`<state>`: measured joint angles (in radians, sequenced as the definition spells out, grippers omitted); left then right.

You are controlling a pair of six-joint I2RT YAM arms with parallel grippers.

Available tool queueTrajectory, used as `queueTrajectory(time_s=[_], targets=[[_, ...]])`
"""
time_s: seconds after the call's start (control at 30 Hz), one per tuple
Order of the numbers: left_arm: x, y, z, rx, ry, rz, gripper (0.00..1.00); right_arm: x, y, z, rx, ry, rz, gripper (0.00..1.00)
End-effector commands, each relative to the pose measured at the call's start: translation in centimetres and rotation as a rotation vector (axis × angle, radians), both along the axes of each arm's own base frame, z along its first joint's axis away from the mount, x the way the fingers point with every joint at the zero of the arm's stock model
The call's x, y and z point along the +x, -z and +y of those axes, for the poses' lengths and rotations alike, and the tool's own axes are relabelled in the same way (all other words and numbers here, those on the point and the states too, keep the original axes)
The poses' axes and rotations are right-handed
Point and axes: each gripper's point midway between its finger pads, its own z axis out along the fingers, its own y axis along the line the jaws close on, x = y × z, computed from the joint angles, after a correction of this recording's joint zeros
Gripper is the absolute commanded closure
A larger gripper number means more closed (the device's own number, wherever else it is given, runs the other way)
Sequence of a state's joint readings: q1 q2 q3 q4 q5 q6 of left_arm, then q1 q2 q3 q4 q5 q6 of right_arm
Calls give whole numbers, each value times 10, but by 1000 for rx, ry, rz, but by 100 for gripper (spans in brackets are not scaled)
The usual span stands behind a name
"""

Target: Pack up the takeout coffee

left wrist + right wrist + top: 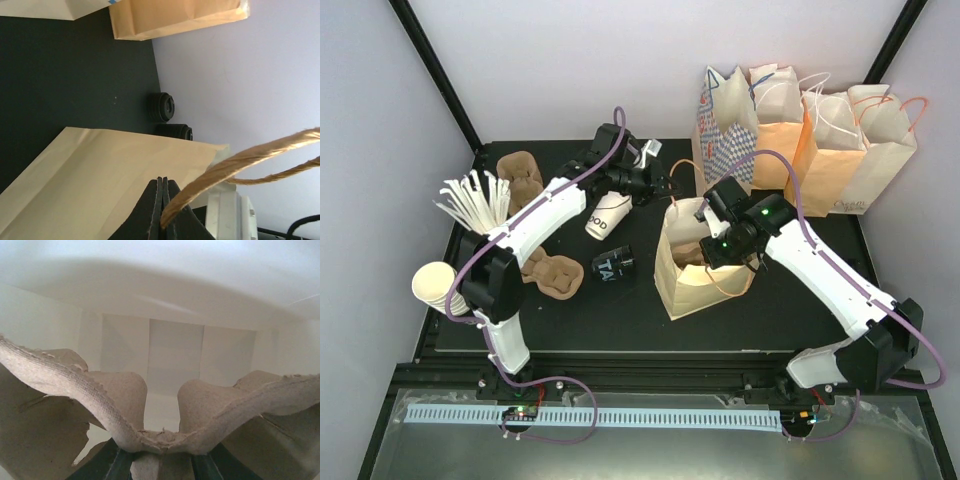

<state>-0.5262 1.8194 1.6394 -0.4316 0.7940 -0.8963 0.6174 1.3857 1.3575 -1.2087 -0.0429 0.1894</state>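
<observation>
**A:** Left hand [161,187]?

**B:** Fingers pressed together, clamped on the twisted paper handle [240,161] of the kraft bag [695,275]. Sits at the bag's far left corner, seen from above.

**A:** And the right hand [708,248]?

**B:** Down inside the open bag, pinched tight on the rim of a pulp cup carrier [100,400]. Pale inner bag walls just beyond the fingertips.

**A:** Takeout coffee [603,218]?

**B:** Lying on its side on the desk [570,325], outside the bag. Close under the left hand's wrist, on the arm-base side of it. Well apart from the right hand, with the bag wall between. Held by neither hand.

**A:** Anything else close by?

**B:** Black cup [613,265], also on its side, just past the white one from the left hand. 2 black round stacks [162,106] ahead of the left fingertips, against the wall; cannot tell exactly what. Spare carrier [552,272] beside the left forearm. Cream cups [438,285] stacked at the front left by that arm's elbow. Row of standing bags [830,150] beyond the right hand.
</observation>
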Motion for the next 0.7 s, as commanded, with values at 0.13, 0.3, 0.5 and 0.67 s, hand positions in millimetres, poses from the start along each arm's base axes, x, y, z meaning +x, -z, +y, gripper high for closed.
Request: queueTrajectory(time_s=[0.13, 0.3, 0.5, 0.67], targets=[[-19, -53, -15, -127, 94, -145, 90, -13, 17, 0, -65, -26, 133, 71], [-37, -72, -11, -139, 127, -245, 61, -12, 27, 2, -89, -26, 181, 71], [-66, -96, 20, 2, 133, -519, 45, -14, 36, 14, -49, -16, 247, 70], [-131, -96, 13, 51, 303, -745, 45, -14, 35, 20, -31, -16, 269, 70]])
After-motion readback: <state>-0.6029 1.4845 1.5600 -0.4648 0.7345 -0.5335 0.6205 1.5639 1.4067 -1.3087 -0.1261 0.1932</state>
